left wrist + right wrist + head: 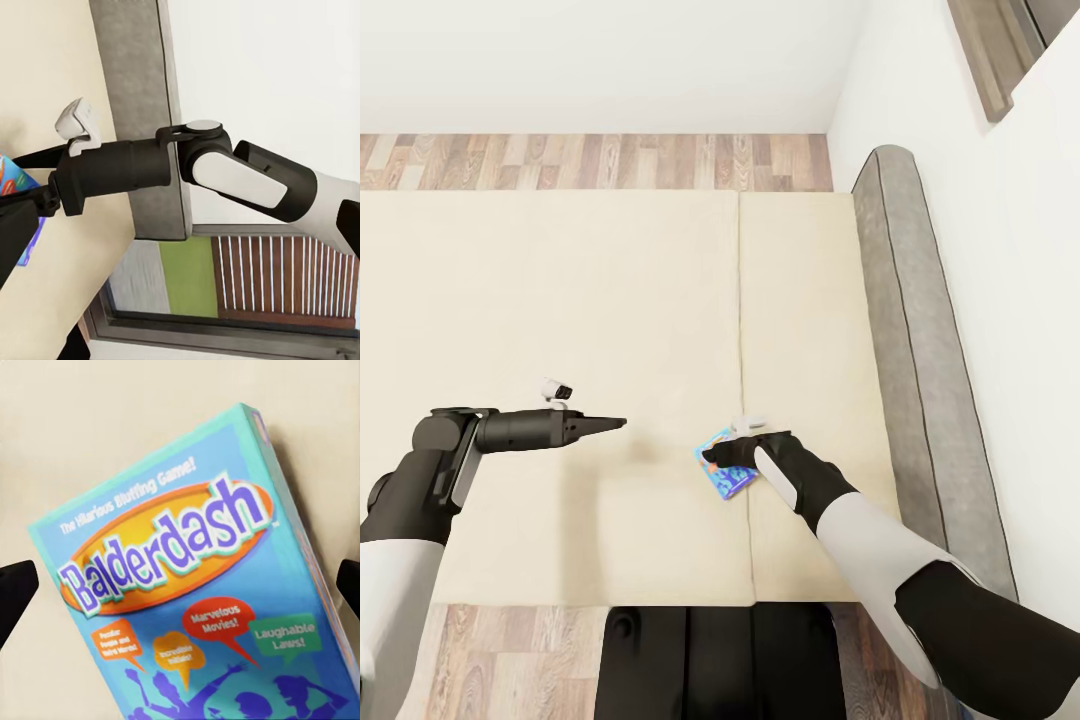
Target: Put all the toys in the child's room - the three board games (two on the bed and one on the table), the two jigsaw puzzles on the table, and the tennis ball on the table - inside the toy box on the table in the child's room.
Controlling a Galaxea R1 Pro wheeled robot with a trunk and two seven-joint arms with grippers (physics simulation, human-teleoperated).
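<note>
Presently catalogued:
Board game point(726, 477): laid flat on bed point(610, 320), reachable.
Right hand point(712, 457): spread apart above it, positioned for gripping.
Left hand point(622, 423): spread apart, kept aside.

Beige bed point(610, 320) w/ grey headboard point(920, 350) along its right side. Right gripper point(712, 458) sits over the blue board game point(722, 478) lying flat on mattress; jaw state unclear. Left gripper point(615, 424) hovers well apart, fingers open, pointing toward the game.

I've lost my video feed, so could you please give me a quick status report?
Right gripper open, poised over blue board game on the bed. Left gripper open, empty, above the mattress. Nothing in the way.
</note>
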